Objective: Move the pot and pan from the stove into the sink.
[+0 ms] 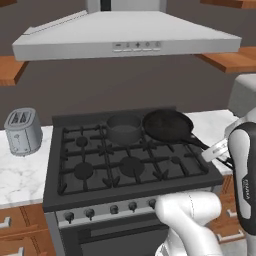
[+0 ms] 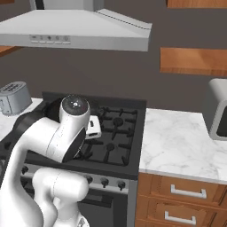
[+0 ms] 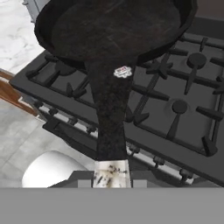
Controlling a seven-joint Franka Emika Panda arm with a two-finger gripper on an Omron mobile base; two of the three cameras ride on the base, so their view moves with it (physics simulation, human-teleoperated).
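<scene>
Black and shallow, the round frying pan has its long straight handle running directly back into my two-finger gripper, jaws clamped on the handle's end. Its bowl sits over the black gas stove, rear right, beside the dark grey cylindrical pot (apparently empty, like the pan). The sink is out of view.
</scene>
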